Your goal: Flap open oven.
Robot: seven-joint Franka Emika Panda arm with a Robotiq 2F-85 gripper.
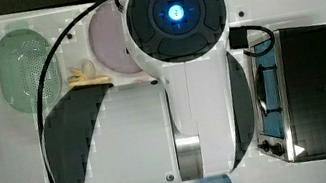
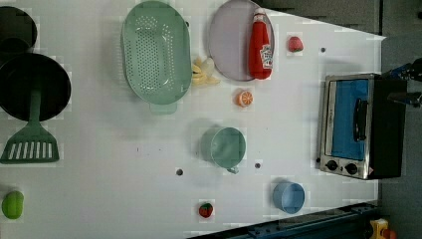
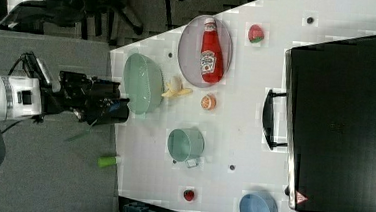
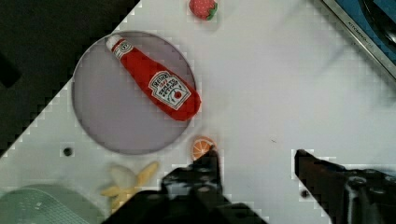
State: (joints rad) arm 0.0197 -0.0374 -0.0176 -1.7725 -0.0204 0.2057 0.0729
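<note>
- White tabletop [image 2: 124, 199] carries the oven [image 2: 356, 127] at one end, door shut, dark bar handle [image 2: 359, 119] across the blue glass.
- Pincer [image 4: 256, 161] hangs spread wide and empty, well apart from the oven, above the orange slice [image 4: 202, 146] near the plate [image 4: 102, 116] with the ketchup bottle [image 4: 156, 84].
- My advice: travel to the oven, straddle the handle mid-bar, close firmly, then pull outward and down along the hinge arc.

likely lab: white bolt-holed table [image 2: 124, 164]
</note>
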